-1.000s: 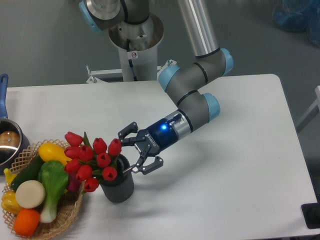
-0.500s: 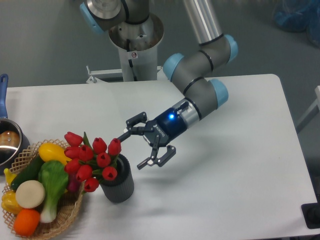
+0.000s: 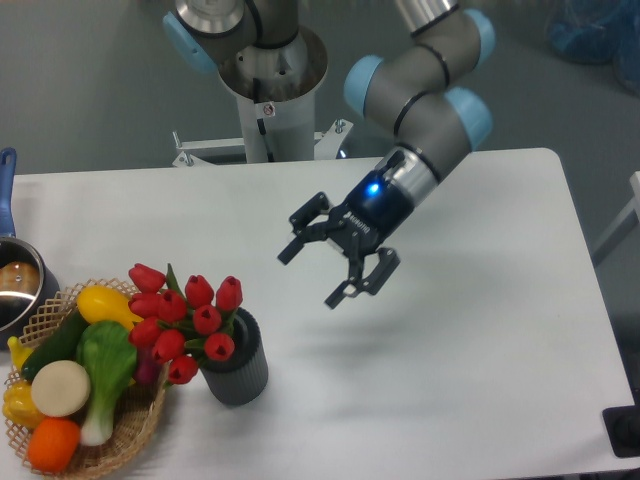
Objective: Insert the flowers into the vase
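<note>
Since a second ago your gripper (image 3: pixel 336 270) has pulled away from the bouquet, rising up and to the right; it was beside the vase mouth then, and now hangs over bare worktop (image 3: pixel 450 400) well apart from it. Flowers and vase sit just as they did.

Largest in your view is the white worktop, with the arm's grey and blue joints (image 3: pixel 425 85) reaching in from the top. At the left edge a woven basket (image 3: pixel 120 440) holds toy vegetables (image 3: pixel 75 360), and part of a steel pot (image 3: pixel 15 285) with a blue handle shows above it.

Your vase (image 3: pixel 238 362) stands upright on the worktop, just beside the basket's right rim, its ribbed dark body vertical. The flowers (image 3: pixel 185 315) are in its mouth, but they do not stand straight: the bunch leans to the left, its long axis tilted away from the gripper, so the red buds spill over the vase's left rim and hang above the basket's edge. One bud points nearly straight up at the vase's near rim.

From the jaws, the flowers lie down and to the left, with open worktop between them.

The jaws are spread wide, the two fingers angled down and left toward the bouquet. They hold nothing and touch nothing.
</note>
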